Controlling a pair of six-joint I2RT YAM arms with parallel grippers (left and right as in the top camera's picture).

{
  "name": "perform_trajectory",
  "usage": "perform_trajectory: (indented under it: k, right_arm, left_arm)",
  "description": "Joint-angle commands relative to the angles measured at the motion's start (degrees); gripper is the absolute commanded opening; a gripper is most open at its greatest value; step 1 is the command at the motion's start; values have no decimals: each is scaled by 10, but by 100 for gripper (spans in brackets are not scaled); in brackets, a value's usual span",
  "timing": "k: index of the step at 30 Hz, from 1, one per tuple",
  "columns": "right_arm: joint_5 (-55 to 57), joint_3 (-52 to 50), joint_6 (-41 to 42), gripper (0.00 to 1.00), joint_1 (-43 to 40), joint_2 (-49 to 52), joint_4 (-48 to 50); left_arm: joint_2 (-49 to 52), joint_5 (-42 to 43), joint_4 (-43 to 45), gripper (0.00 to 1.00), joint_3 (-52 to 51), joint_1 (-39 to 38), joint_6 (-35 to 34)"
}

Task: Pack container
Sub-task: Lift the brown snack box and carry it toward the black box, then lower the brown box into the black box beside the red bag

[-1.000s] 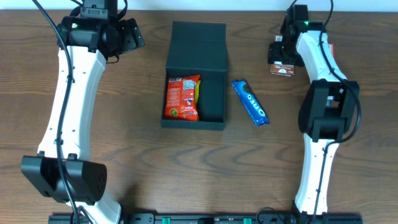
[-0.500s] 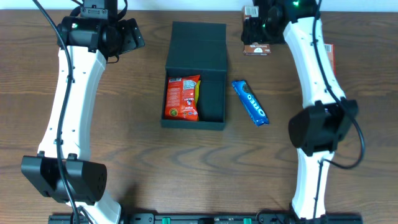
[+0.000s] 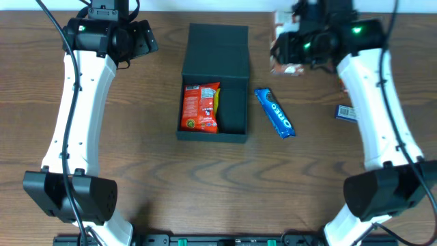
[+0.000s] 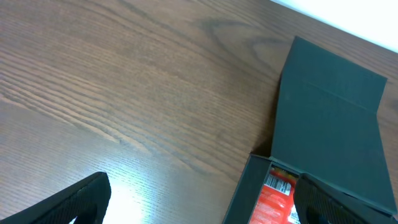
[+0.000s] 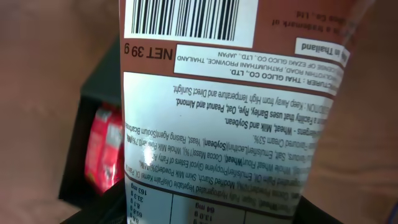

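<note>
- Spreading under everything is the brown wood-grain table [image 3: 171, 178], with my two arms reaching over it from the near edge.
- The container [image 3: 217, 51] sits in the middle of the table. It is a matte black box, and its flap lid is thrown open and lies flat toward the far edge. The right half of its tray is bare.
- My left gripper [image 3: 145, 37] hangs over bare wood near the far edge, left of the open lid. Its fingers [image 4: 87, 199] are spread wide with nothing between them.
- My right gripper [image 3: 290, 51] is up near the far edge, just right of the lid. Its fingers are clamped on a snack carton [image 5: 230, 124], whose barcode and printed ingredient panel fill my wrist view.
- A red snack packet [image 3: 201, 107] lies inside the container against its left wall.
- A blue Oreo packet [image 3: 275, 113] lies on the table just beside the container's right wall, angled.
- A small blue-and-white item [image 3: 345, 113] lies farther right, partly hidden by my right arm. I cannot tell what it is.
</note>
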Motion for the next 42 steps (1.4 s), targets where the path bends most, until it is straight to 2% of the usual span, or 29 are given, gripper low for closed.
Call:
perform_trajectory:
  k: [1,6,10,13,16,27,40,42]
  right_arm:
    - [47,-19,17,55,57,-26,2]
    - [129,-38,91,58,151,-5,-7]
    - [123,-39,208,54,175,17,-43]
    - [121,-41,247,50,187,31,-50]
    - [121,-43,271,53,204,52,-47]
    - [148,-43,276,56,233,131,-41]
    - [172,-43,276,54,231,166,-32]
    - [172,-43,276,60,231,166,-33]
  left_arm:
    - [4,-6,-7,95,-3,-1,13]
    - [4,-6,-30,95,-3,-1,15]
    - [4,-21,-43,95,-3,-1,15]
    - [4,-26,-43,95,-3,-1,19]
    - [4,-26,-43,95,-3,-1,26]
    - [4,-34,-42,95,-3,-1,28]
    - [4,-34,-40,95,-3,-1,28]
    - [4,-34,-40,95,-3,-1,28]
